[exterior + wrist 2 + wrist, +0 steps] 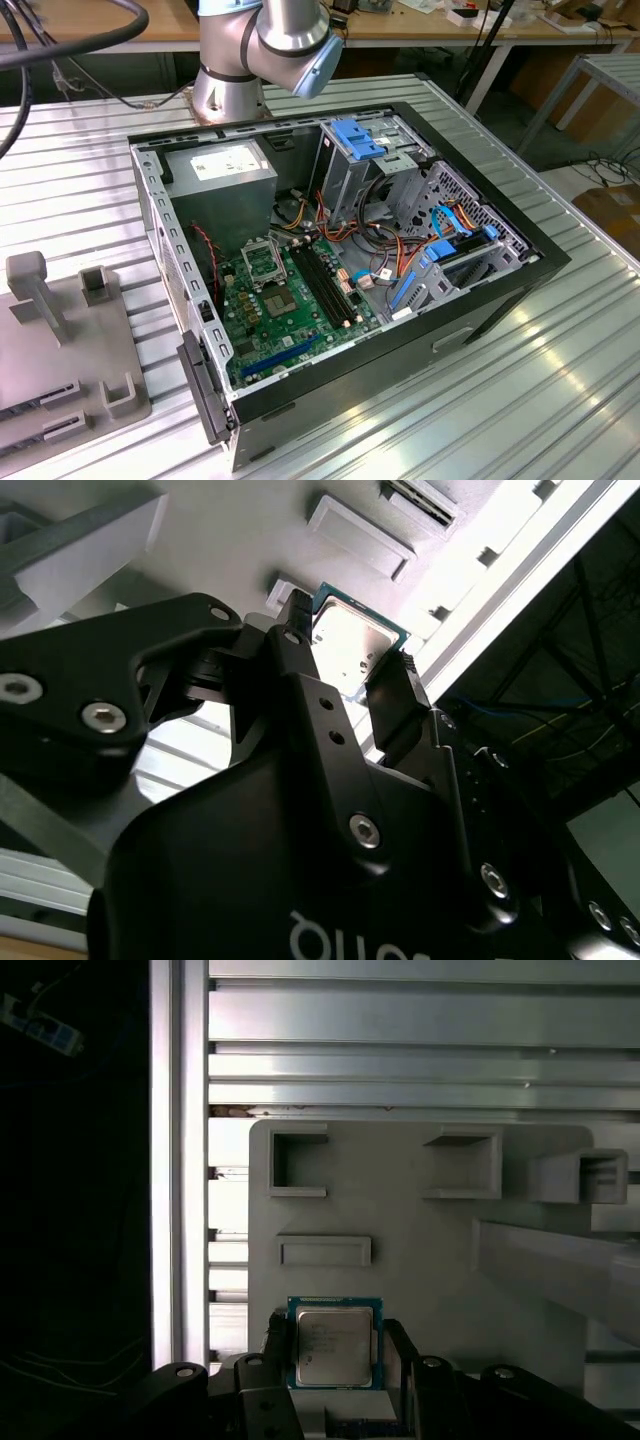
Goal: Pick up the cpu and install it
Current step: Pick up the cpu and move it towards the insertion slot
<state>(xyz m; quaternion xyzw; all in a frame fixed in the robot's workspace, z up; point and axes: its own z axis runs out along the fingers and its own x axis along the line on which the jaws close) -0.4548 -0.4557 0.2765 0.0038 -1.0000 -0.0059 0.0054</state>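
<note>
Clamping the cpu (335, 1348) by two opposite edges, the gripper (336, 1328) presses its matte black fingers (278, 1332) against it. The chip is thin and square, with a silver-grey lid and a green rim, lid facing the wrist.

It sits over a pale grey fixture plate (420, 1250) with rectangular pockets, on the ribbed aluminium table (400, 1050). It is lifted off the plate, and the fingers cover part of its rim.

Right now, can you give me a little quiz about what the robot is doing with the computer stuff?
1. True or false: the gripper holds the cpu.
2. Behind the cpu in the first wrist view is: A a grey tray; B a keyboard; C a red box.
3. In the exterior view, what colour is the motherboard inside the open computer case?
Key: 1 true; 2 A; 3 green.
</note>
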